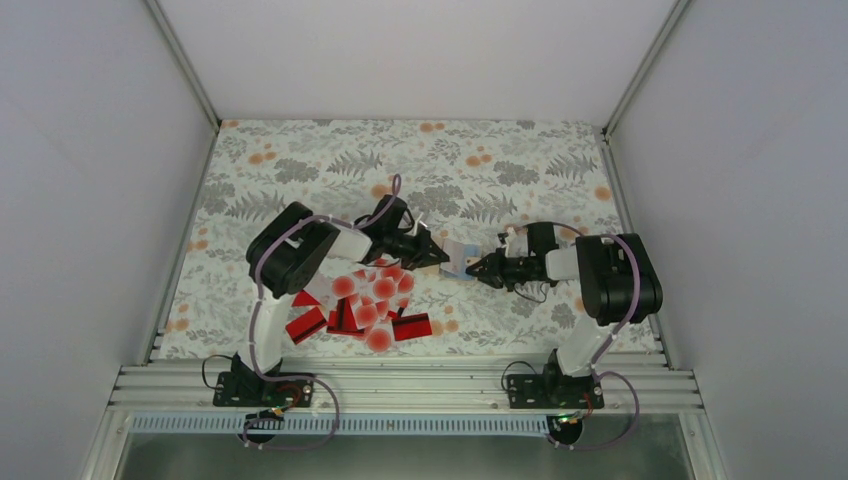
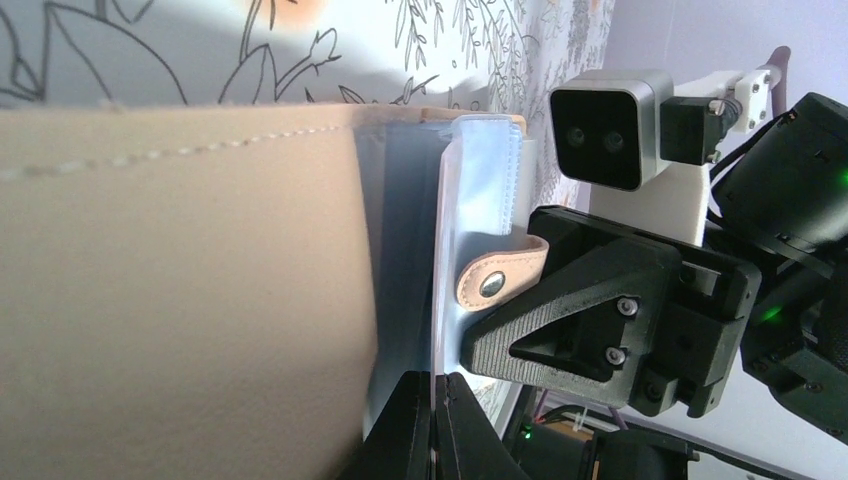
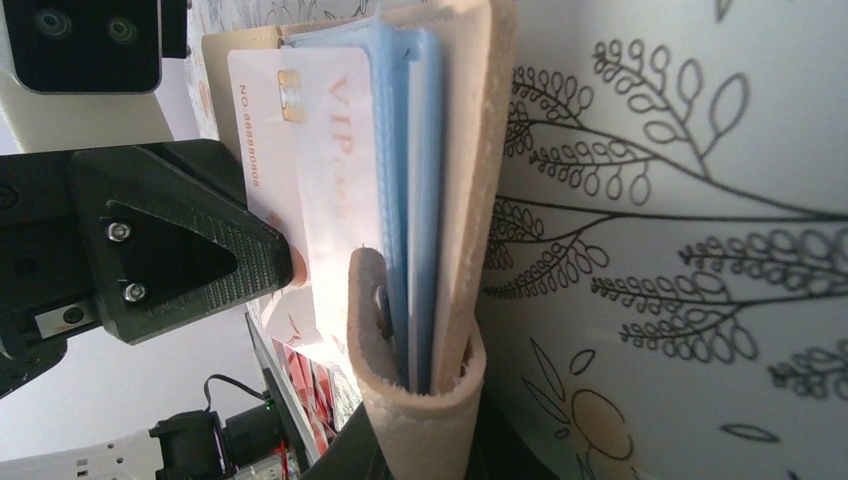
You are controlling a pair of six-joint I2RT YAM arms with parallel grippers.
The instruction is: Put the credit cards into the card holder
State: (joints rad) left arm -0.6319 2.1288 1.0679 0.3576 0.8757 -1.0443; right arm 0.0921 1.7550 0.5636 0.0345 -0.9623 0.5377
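Card holder (image 1: 458, 257) is clamped by the right hand (image 1: 479, 268) from 3 o'clock; left hand (image 1: 433, 252) at 9 pinches a white card (image 3: 300, 170). Misaligned, it'd probably jam on the sleeves (image 3: 398, 150).

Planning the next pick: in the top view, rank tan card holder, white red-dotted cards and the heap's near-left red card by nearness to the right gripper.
1. Tan leather card holder, held by the right gripper.
2. White red-dotted cards, leftward.
3. Near-left glossy red card, farthest left.

One white card (image 3: 330, 190), in the upper left of the right wrist view, says "VIP" in pale red. Beside that runs "NO" and a row of mostly eights, too small to read exactly.
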